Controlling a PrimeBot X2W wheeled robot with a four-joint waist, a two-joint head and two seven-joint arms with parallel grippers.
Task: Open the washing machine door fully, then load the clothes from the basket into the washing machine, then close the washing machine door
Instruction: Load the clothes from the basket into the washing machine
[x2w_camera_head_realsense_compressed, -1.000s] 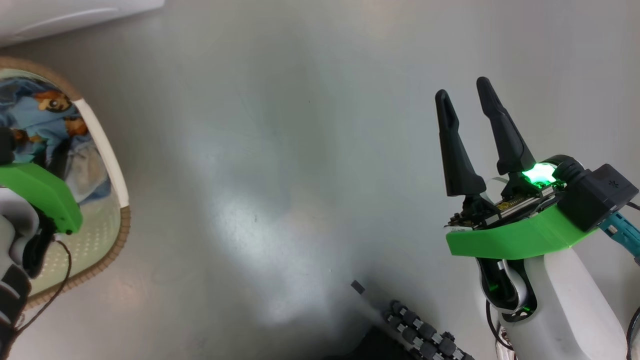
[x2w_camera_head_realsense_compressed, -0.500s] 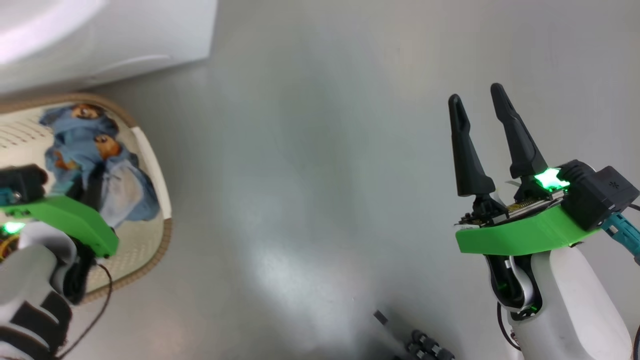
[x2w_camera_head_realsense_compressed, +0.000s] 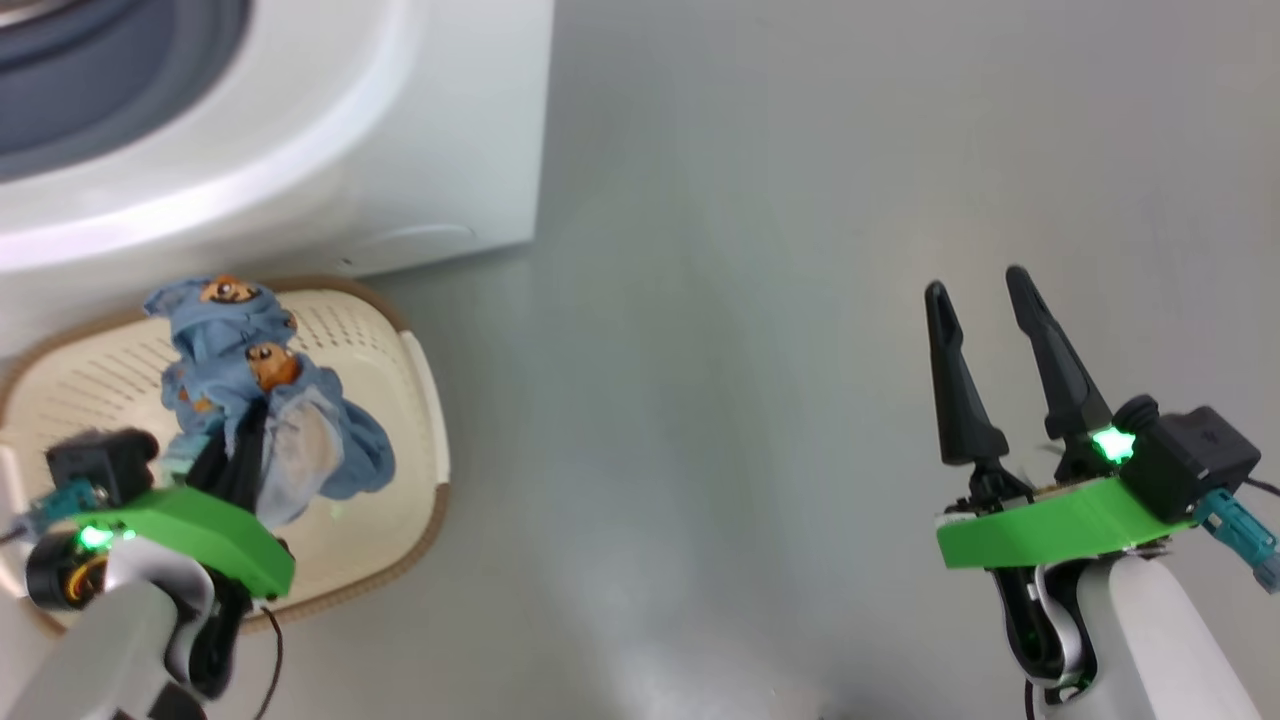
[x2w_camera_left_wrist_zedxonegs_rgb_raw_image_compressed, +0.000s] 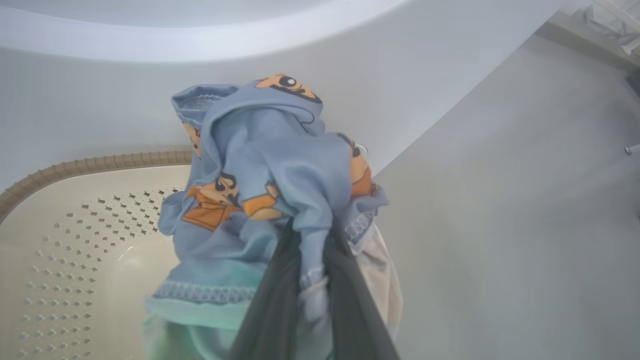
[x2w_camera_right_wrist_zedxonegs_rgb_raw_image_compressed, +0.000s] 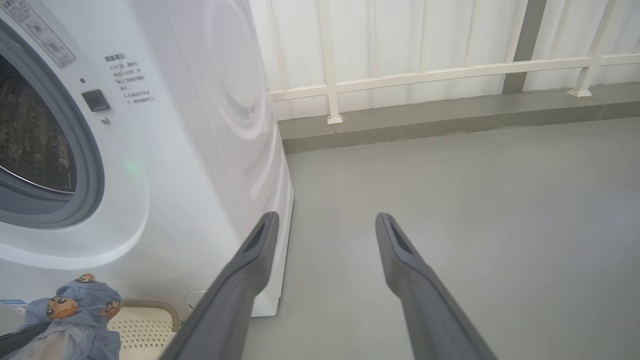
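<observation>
My left gripper (x2w_camera_head_realsense_compressed: 245, 430) is shut on the clothes (x2w_camera_head_realsense_compressed: 260, 390), a light blue bundle with orange bear prints and a cream piece, held over the cream basket (x2w_camera_head_realsense_compressed: 425, 400). In the left wrist view the clothes (x2w_camera_left_wrist_zedxonegs_rgb_raw_image_compressed: 270, 170) drape over the dark fingers (x2w_camera_left_wrist_zedxonegs_rgb_raw_image_compressed: 345, 280), with the basket's rim (x2w_camera_left_wrist_zedxonegs_rgb_raw_image_compressed: 75, 165) behind. The white washing machine (x2w_camera_head_realsense_compressed: 400, 150) stands just beyond the basket. Its drum (x2w_camera_right_wrist_zedxonegs_rgb_raw_image_compressed: 30, 140) and grey-blue ring (x2w_camera_right_wrist_zedxonegs_rgb_raw_image_compressed: 85, 165) are uncovered. The washing machine door is out of view. My right gripper (x2w_camera_head_realsense_compressed: 977, 282) is open over bare floor, far right of the basket.
Grey floor (x2w_camera_head_realsense_compressed: 750, 350) spreads between the basket and my right arm. Behind the machine a low kerb carries a white railing (x2w_camera_right_wrist_zedxonegs_rgb_raw_image_compressed: 425, 75) along a pale wall. The basket (x2w_camera_right_wrist_zedxonegs_rgb_raw_image_compressed: 150, 305) sits against the machine's front lower corner.
The head view has swung, bringing the washing machine and the whole basket into view. My left gripper stays shut on the clothes, which now hang higher over the basket. The right gripper stays open.
</observation>
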